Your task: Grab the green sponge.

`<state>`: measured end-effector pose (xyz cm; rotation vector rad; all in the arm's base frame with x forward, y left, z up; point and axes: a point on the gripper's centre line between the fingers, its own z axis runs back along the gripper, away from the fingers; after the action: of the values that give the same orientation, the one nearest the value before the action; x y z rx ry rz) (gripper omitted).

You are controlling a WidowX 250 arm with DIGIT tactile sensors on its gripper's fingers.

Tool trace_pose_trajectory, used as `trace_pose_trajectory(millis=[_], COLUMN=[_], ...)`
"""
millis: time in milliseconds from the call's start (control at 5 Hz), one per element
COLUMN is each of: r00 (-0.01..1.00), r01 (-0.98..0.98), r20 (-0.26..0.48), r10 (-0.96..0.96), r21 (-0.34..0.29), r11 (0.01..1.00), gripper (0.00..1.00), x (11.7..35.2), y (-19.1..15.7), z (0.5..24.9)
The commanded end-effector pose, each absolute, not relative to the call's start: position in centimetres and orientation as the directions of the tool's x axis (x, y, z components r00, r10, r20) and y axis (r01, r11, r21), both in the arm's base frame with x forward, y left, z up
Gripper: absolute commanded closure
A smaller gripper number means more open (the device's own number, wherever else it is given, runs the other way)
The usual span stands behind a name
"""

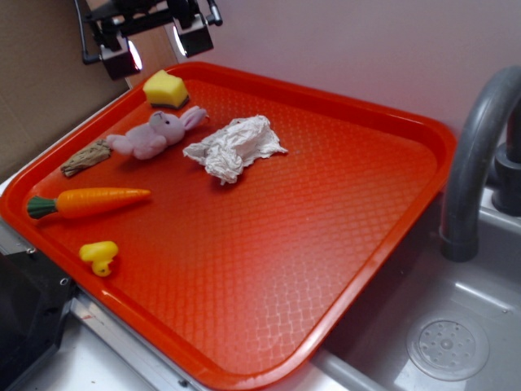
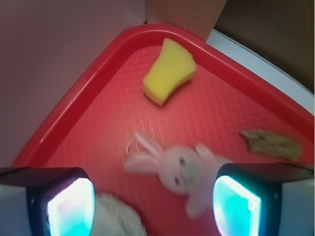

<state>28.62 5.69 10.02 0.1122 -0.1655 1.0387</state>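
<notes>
The green sponge is a yellow foam block with a thin dark layer underneath, lying in the far left corner of the red tray. In the wrist view the green sponge lies ahead, near the tray corner. My gripper hangs above the tray near the bunny, short of the sponge, jaws wide apart and empty. In the wrist view my gripper shows two glowing pads, with the pink plush bunny below between them.
The pink bunny lies in front of the sponge. A crumpled white cloth, a brown piece, an orange carrot and a small yellow duck toy lie on the tray. A grey faucet and sink stand right.
</notes>
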Motion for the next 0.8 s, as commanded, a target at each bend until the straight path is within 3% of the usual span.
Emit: trace_pose_trajectory(millis=[0, 200, 600], r00=[0.437, 0.446, 0.474], r01=[-0.889, -0.878, -0.863], r20=[0.232, 0.245, 0.175], r10=[0.869, 0.861, 0.863], r21=[-0.036, -0.066, -0.104], r11=[0.456, 0.474, 0.495], gripper=[0.0, 0.0, 0.0], x=[29.0, 29.6, 31.0], y=[10.3, 11.5, 13.3], z=[9.4, 8.2, 4.1])
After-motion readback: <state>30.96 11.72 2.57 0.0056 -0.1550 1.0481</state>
